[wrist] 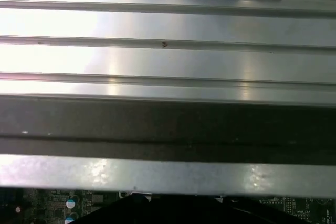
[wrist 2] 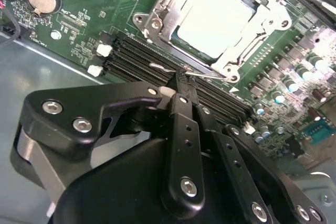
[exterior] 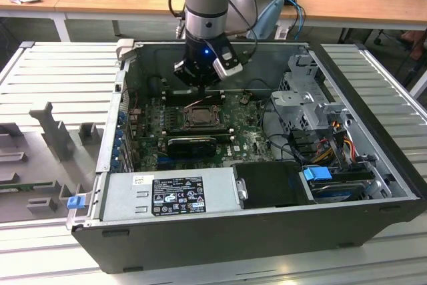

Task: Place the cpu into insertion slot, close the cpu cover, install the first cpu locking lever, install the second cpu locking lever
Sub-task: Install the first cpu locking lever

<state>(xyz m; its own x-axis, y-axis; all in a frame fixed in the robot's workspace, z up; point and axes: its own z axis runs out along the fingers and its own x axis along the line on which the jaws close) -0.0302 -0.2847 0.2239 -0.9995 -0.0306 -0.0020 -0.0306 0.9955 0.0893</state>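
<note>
The cpu [wrist 2: 218, 19], a pale silvery square, sits flat in the insertion slot [wrist 2: 157, 3] with the cpu cover [wrist 2: 247, 35] framing it. The pincer [wrist 2: 178, 85] is shut on nothing, its tip resting against a thin wire lever [wrist 2: 202, 75] just beside the socket.

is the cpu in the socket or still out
In. The cpu lies flat inside the insertion slot in the second wrist view, with the cpu cover framing it.

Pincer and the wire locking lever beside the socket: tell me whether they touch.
Touching. In the second wrist view the closed pincer has its tip on the thin wire locking lever beside the cpu cover.
</note>
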